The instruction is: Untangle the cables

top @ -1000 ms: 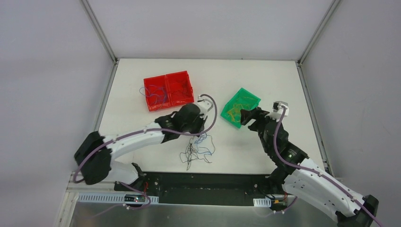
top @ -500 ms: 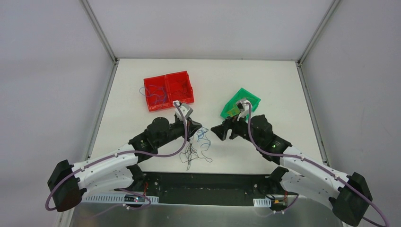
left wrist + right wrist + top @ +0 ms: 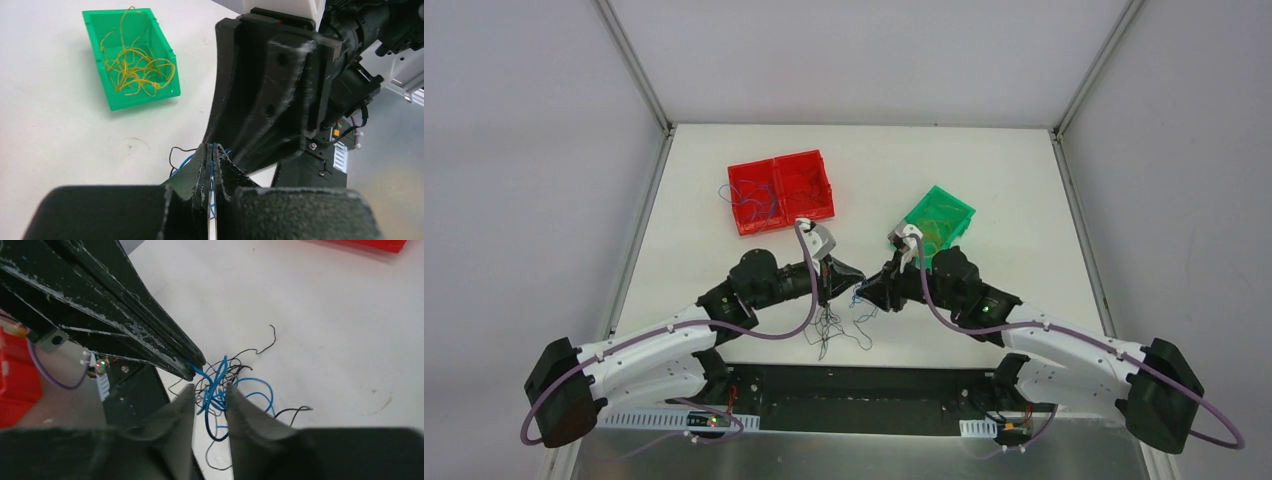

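The cables (image 3: 836,325) are a loose tangle of thin blue and black wires on the white table near the front edge. My left gripper (image 3: 852,277) hangs just above the tangle, and in its wrist view the left gripper (image 3: 212,147) is shut on a blue cable. My right gripper (image 3: 867,292) faces it tip to tip. In the right wrist view the right gripper (image 3: 210,390) stands with its jaws apart and blue strands (image 3: 220,374) running between them; black strands (image 3: 299,408) trail to the right. The left fingers (image 3: 150,340) reach in from the upper left.
A green bin (image 3: 936,222) holding yellow wires (image 3: 135,67) sits behind the right arm. Two joined red bins (image 3: 779,190) with a few thin wires stand at the back left. The table's metal front rail (image 3: 854,400) lies just below the tangle.
My right arm swung from the green bin to the tangle and its jaws narrowed around blue strands. The left gripper rose, staying shut.
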Motion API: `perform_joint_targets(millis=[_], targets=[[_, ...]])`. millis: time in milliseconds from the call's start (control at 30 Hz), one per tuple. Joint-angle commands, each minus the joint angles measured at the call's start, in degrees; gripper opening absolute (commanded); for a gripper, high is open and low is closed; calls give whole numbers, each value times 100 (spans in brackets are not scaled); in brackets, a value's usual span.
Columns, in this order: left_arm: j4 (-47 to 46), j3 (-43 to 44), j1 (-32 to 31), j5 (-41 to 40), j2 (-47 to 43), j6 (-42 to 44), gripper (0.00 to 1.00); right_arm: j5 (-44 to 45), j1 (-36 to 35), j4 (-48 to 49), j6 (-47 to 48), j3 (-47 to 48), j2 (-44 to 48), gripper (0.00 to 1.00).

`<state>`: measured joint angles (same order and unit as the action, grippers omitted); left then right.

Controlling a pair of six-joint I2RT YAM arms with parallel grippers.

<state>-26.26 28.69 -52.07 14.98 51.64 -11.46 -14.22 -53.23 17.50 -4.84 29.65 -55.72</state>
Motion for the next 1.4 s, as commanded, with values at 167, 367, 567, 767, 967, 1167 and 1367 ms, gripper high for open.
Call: perform_joint_targets(millis=[167,367,567,767,967,1167,1367], targets=[[-455,-69,11,-242,-122,-156,65,867,-88,228,-94,205,359,0],[90,-6,9,-771,-105,-45,88,2903,-72,131,-402,-204,1617,0],[1288,705,12,-772,858,98,89,3881,6,-101,-515,-495,2720,0],[1368,1179,-40,-36,1878,33,87,4214,34,-149,-585,-552,2962,0],[1247,1417,-126,293,2638,-104,86,4179,42,-155,-648,-541,2898,0],[1972,1812,-146,114,2887,-66,82,4329,52,-221,-626,-578,3127,0],[3186,1525,-150,-1346,1418,-112,85,4266,62,-657,-559,-249,2651,0]])
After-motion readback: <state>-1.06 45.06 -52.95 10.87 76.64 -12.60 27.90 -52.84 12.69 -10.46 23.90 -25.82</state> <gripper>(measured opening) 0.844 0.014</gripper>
